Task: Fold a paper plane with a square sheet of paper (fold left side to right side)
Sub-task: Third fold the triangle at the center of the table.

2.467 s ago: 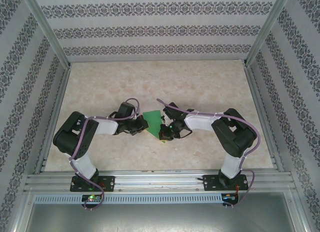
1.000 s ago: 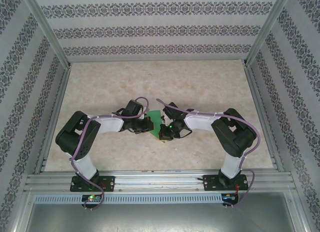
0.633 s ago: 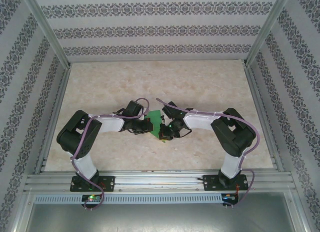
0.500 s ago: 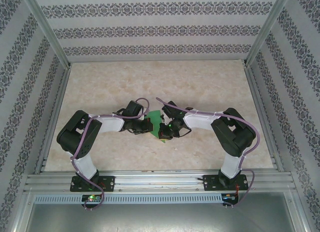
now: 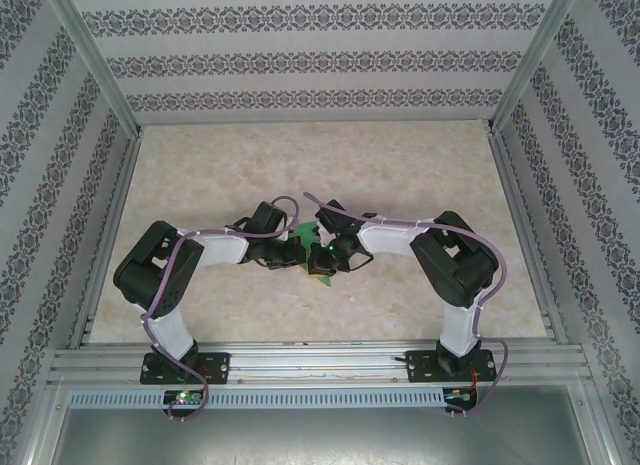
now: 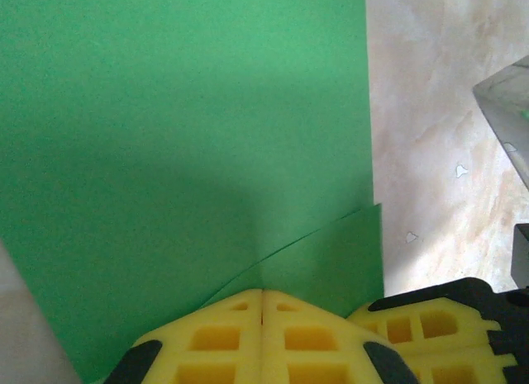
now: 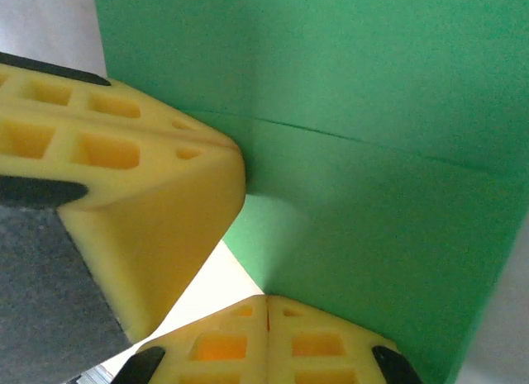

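The green sheet of paper (image 5: pixel 321 274) lies folded at mid-table, mostly hidden under both wrists. In the left wrist view the sheet (image 6: pixel 182 128) fills the picture, with a curved folded flap (image 6: pixel 331 252) in front. My left gripper (image 6: pixel 263 295) is shut, and a crease runs straight into its seam. My right gripper (image 7: pixel 267 301) is shut where a pointed corner of the sheet (image 7: pixel 372 235) meets its tips. From above, the left gripper (image 5: pixel 303 255) and right gripper (image 5: pixel 323 257) almost touch. The paper plane is not finished yet.
The marbled table (image 5: pixel 300 165) is boxed in by patterned walls (image 5: pixel 320 60) at the back and sides. An aluminium rail (image 5: pixel 320 360) runs along the near edge by the arm bases. The left gripper's fingers (image 7: pixel 124 194) crowd the right wrist view.
The left gripper slid right over the paper, and the right gripper then swung left to meet it. Far less green shows between them now.
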{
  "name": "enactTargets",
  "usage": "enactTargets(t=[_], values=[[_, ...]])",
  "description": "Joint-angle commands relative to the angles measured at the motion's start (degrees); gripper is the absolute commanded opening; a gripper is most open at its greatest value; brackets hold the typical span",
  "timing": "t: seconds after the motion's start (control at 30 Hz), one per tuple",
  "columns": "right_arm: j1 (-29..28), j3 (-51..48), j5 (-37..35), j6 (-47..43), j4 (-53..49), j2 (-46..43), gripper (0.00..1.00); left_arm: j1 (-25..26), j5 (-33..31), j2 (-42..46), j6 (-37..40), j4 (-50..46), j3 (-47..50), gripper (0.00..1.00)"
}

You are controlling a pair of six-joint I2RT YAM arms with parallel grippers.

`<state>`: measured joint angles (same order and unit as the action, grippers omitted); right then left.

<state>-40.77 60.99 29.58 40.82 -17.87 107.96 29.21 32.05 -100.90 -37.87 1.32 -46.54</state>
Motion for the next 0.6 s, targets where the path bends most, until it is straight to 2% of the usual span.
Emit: enactTargets(t=[0.0, 0.57], values=[[-0.6, 1.7, -0.8, 0.8, 0.3, 1.3, 0.00, 0.5, -3.1, -2.2, 1.1, -4.1, 0.4, 0.02], [-0.2, -7.2, -0.7, 1.1, -4.4, -3.1, 0.00, 0.1, -4.7, -2.3, 2.7, -5.4, -0.2, 0.02]])
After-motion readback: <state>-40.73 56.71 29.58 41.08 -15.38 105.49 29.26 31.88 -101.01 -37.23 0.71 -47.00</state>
